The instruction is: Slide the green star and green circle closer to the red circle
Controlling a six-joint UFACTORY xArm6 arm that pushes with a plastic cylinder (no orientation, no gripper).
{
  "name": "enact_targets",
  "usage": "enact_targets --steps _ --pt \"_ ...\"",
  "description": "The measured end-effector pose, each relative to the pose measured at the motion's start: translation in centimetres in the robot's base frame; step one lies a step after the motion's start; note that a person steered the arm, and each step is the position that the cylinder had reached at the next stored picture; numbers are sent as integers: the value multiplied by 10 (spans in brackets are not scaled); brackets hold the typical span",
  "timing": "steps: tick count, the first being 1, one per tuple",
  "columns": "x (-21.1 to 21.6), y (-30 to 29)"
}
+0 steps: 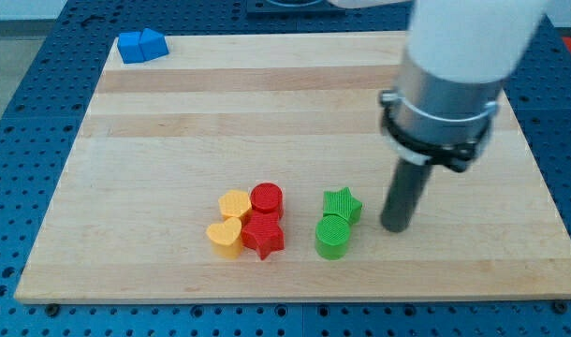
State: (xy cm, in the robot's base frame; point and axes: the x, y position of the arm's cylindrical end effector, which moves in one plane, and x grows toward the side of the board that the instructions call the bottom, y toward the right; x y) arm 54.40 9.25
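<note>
our tip point(395, 227) just right of green star point(342, 204) | green circle point(332, 238) touching below star | red circle point(266, 199) left of both | no jaws, nothing clamped | we push leftward

You see a fat white arm with a shiny grey metal ring under it. A black clamp band goes round the ring. A straight dark rod ends at my tip point(395, 227).
</note>
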Motion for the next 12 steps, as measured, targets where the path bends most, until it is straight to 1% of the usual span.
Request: enact_targets --steps 1,2,3,5,6,7,8,10,12 --pt "0 -40" --pt "0 -65" --pt "0 -62" --pt "4 40" --pt "43 59" --pt "74 58" --pt "74 29" --pt "74 -53" --pt "49 -94"
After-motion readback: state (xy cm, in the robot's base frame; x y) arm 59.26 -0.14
